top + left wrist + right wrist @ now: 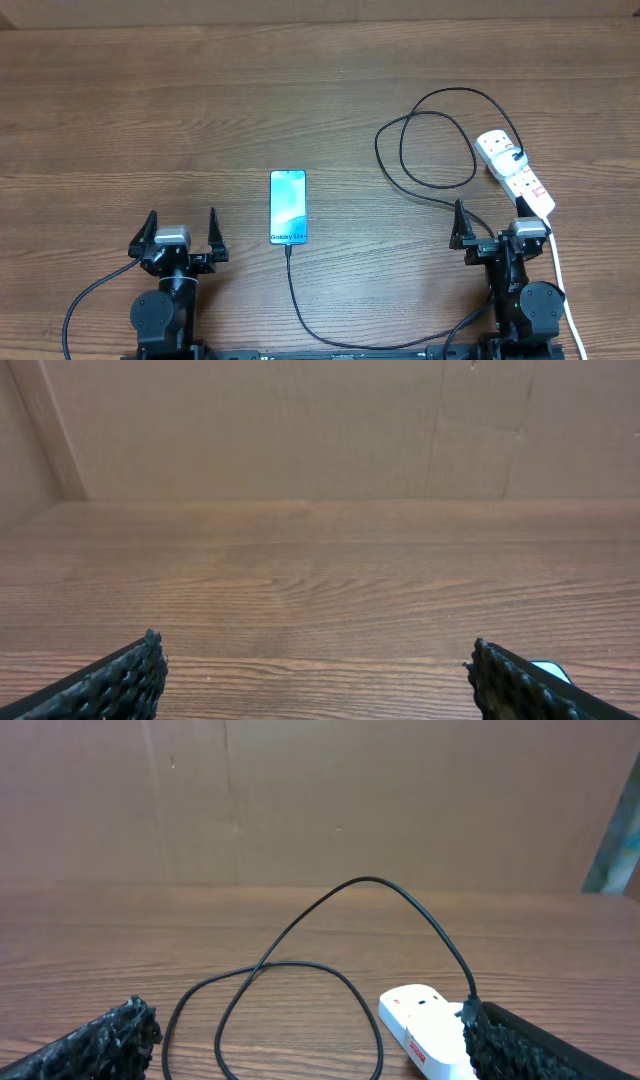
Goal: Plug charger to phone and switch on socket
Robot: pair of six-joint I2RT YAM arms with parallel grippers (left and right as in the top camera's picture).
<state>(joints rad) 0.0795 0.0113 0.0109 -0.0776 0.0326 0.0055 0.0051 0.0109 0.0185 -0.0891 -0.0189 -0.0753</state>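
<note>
Table: a wood-grain top (320, 90) is carrying every item; nothing is lying between either gripper and its nearest task item.
Backdrop: a brown cardboard wall (300, 420) is closing off the far side; only the wrist views are showing it upright.
Left gripper (182, 215): it is resting at the near edge, jaws spread wide and gripping nothing.
Right gripper (490, 215): it is resting at the near right, jaws also spread wide and empty.
Socket (515, 170): it is lying at an angle on the right, just beyond the right gripper. In the right wrist view its near end (425, 1025) is sitting partly behind the right finger.
Phone (287, 207): it is lying flat, screen up, at mid-table. It is between the two arms and nearer the left one. The left wrist view is catching only one corner (548, 670), beside the right finger.
Charger (452, 90): it is leaving the socket and looping over the table left of it, well apart from the phone. The right wrist view is showing the loop (366, 880) arching ahead of the open jaws.
Thin black lead (291, 280): it is meeting the phone's near end and running towards the near edge. Whether it is seated cannot be told.
White cord (562, 280): it is trailing from the socket past the right arm.
</note>
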